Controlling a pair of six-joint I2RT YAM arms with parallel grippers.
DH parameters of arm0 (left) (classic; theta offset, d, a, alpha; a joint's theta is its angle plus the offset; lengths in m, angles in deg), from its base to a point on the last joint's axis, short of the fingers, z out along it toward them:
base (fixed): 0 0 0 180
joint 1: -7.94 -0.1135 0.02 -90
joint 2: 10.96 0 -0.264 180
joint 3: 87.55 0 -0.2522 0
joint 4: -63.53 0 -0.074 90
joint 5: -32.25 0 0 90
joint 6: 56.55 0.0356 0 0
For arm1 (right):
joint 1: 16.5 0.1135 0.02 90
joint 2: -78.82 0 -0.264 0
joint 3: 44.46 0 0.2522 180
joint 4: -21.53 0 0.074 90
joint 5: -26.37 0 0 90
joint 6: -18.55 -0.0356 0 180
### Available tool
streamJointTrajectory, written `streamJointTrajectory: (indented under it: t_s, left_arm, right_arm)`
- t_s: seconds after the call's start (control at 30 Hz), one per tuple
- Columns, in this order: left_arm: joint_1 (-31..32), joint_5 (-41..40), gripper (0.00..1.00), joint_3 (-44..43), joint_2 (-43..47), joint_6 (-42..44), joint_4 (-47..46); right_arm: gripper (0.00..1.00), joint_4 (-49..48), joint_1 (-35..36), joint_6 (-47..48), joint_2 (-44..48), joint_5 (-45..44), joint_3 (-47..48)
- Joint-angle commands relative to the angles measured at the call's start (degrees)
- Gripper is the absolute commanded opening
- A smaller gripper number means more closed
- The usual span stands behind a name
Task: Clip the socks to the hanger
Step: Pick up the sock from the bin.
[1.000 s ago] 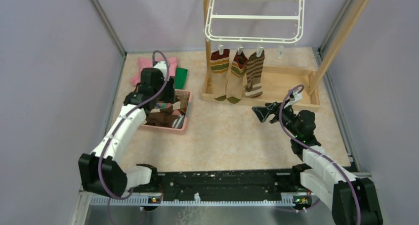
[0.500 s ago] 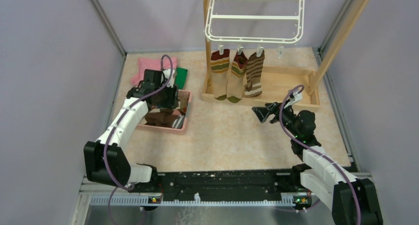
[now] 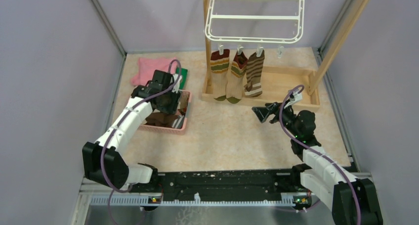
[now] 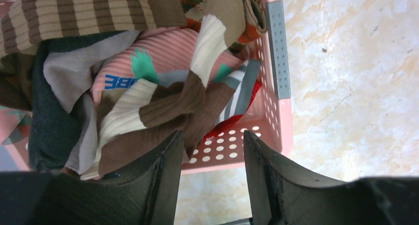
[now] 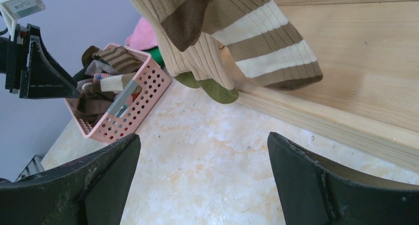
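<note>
Left pincer hangs over the pink perforated plastic basket in the overhead view, its jaws part-way apart and gripping nothing. The right pincer is spread wide and empty above the speckled worktop. Three striped socks already dangle from clips on the white plastic hanger, and more lie heaped in the basket.

From the left wrist, the fingers frame the basket's near wall. A brown-and-cream ribbed sock lies just beyond the tips, tangled among other cloth. It looks light, limp and stretchy, so I'd guess a pinch on a raised fold or the cuff would lift it, though neighbouring pieces may drag along.

From the right wrist, the empty jaws face the toes of those striped socks and the pale wooden frame, with the basket farther off.
</note>
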Motion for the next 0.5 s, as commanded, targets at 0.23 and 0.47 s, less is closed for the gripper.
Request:
streamJointTrajectory:
  t_s: [0.23, 0.47]
  left_arm:
    - [2.97, -13.54, 0.54, -0.92, -3.90, -4.54, 7.63]
    - [3.04, -15.96, 0.51, 0.94, -4.53, -4.22, 5.36]
  right_arm:
    - [0.99, -1.34, 0.77, 1.01, 0.62, -0.01, 0.87]
    - [0.98, -1.43, 0.75, 0.99, 0.65, -0.12, 0.96]
